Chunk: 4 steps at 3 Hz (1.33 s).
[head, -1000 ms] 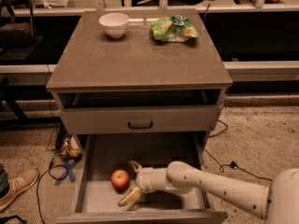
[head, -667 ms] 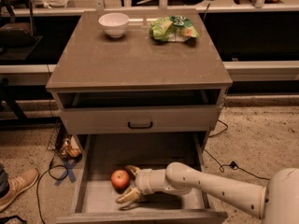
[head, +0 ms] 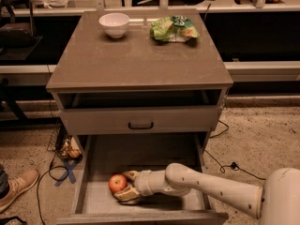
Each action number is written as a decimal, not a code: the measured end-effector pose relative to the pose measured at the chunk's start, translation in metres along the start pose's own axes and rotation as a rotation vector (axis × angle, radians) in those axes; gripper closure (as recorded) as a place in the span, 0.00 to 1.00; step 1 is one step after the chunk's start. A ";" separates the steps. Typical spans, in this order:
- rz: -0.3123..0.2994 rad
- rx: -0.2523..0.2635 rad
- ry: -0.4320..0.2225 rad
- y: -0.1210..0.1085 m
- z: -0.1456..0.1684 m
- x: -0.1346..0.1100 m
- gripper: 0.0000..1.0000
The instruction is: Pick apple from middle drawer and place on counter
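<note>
The apple (head: 117, 183), small, round and red-orange, lies on the pale floor of the open middle drawer (head: 93, 172), near its front left. My gripper (head: 125, 184) reaches into the drawer from the right on a white arm. Its two tan fingers are spread, one above (head: 131, 175) and one below the apple's right side, close around it. The counter (head: 136, 55) is the broad grey-brown top of the cabinet, above the drawers.
A white bowl (head: 114, 24) and a green-and-yellow snack bag (head: 174, 28) sit at the back of the counter. A shut drawer front with a black handle (head: 140, 124) is above the open drawer. Cables and a shoe (head: 16, 187) lie on the floor at left.
My gripper has moved left along the drawer floor, and its fingers now flank the apple's right side. The apple has shifted slightly left and toward the front.
</note>
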State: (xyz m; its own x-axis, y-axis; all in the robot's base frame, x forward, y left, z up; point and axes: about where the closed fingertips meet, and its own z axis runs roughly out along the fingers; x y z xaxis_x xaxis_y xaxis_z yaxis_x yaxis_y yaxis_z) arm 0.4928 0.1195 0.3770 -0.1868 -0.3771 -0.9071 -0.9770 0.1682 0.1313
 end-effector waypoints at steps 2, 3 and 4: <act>-0.025 0.008 -0.048 0.004 -0.026 -0.023 1.00; -0.064 0.061 -0.065 0.004 -0.066 -0.036 1.00; -0.078 0.147 -0.090 -0.002 -0.126 -0.041 1.00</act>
State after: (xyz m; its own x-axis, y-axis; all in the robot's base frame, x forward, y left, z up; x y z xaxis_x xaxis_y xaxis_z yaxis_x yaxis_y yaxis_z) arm 0.4894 0.0196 0.4646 -0.0950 -0.3122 -0.9453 -0.9614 0.2752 0.0057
